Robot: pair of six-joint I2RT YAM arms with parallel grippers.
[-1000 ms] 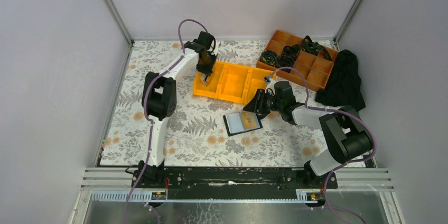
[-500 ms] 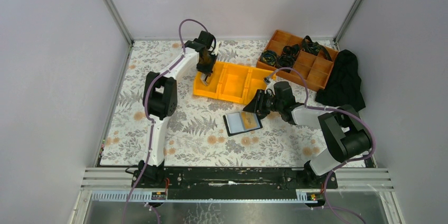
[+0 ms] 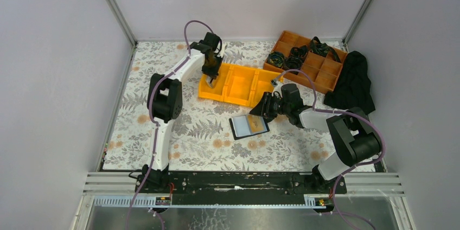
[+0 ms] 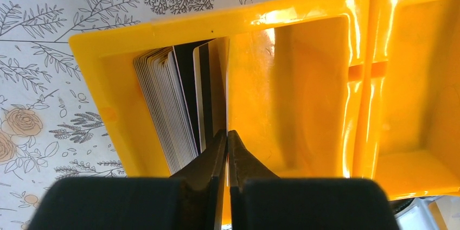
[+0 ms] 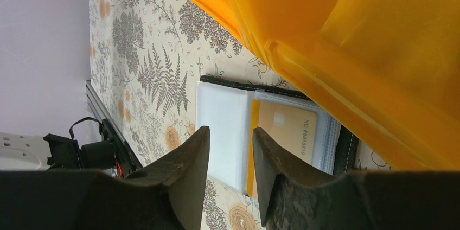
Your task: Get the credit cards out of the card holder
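- The left gripper (image 4: 227, 132) has its fingers pressed almost together, with only a hairline slit between the tips. A single card (image 4: 227, 86) stands edge-on in that slit.
- Just left of it, a stack of credit cards (image 4: 163, 102) stands on edge, leaning against the wall of the end compartment of the yellow bin (image 4: 217, 21).
- The bin's two other compartments show only bare yellow plastic.
- The right gripper (image 5: 230, 132) has its fingers spread with nothing between them. It hangs low over the card holder (image 5: 223, 127).
- The card holder lies open on the flowered table (image 3: 190, 127), just in front of the bin. A tan card (image 5: 285, 129) sits in a clear sleeve.
- At the far right stand a brown divided tray (image 3: 320, 72) and a black cloth (image 3: 352, 83).
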